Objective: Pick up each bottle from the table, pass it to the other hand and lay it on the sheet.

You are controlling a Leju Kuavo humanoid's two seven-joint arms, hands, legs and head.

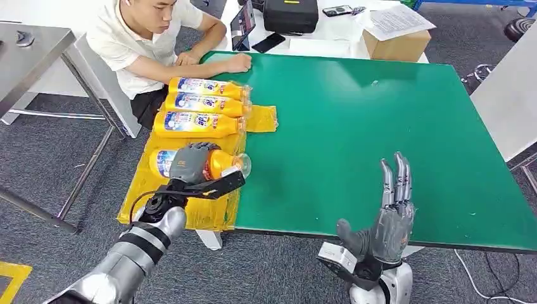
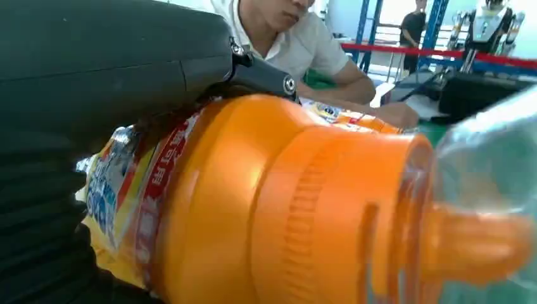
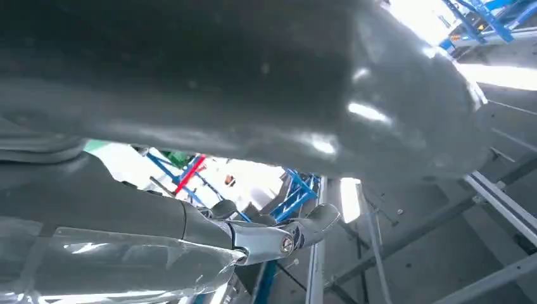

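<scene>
Currently, left to right:
Left hand (image 1: 189,162): fingers wrapped over the orange bottle (image 1: 218,164), gripping it.
Orange bottle: held on its side in the left hand, in the air above the yellow sheet (image 1: 190,212), clear cap toward the right hand.
Three more bottles (image 1: 204,104): side by side on the sheet, just beyond the left hand.
Person (image 1: 136,35): seated beyond those bottles.
Green table (image 1: 380,120): between both hands.
Right hand (image 1: 387,215): empty, fingers straight and apart, raised at the table's near edge.

A person (image 1: 149,38) in a white shirt sits at the far left corner of the green table (image 1: 392,133), forearms resting on its edge. Beyond the table's far edge lie a black case (image 1: 290,15), a phone (image 1: 268,42), a cardboard box (image 1: 398,45) with papers (image 1: 395,20) on it. A grey metal bench (image 1: 31,54) stands left of the person.
</scene>
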